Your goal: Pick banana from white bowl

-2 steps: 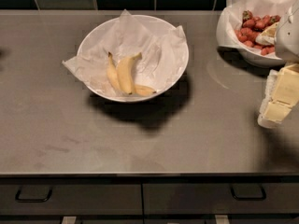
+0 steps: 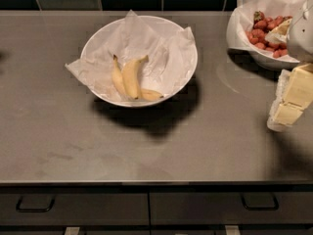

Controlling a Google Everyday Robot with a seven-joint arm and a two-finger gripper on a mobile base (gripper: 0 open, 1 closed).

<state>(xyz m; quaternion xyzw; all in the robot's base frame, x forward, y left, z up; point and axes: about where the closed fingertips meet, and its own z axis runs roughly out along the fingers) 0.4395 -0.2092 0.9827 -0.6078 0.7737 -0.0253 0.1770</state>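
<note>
approach step: our gripper (image 2: pixel 291 99) hangs well right of the white bowl (image 2: pixel 98 39), wide open; next we must reach the banana (image 2: pixel 131 77) inside.

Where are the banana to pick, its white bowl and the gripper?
banana (image 2: pixel 131 78): camera view, middle of the thicker, straighter fruit.
white bowl (image 2: pixel 193 72): camera view, bare right rim.
gripper (image 2: pixel 286 112): camera view, at the picture's right edge, on its pale lower end.
</note>
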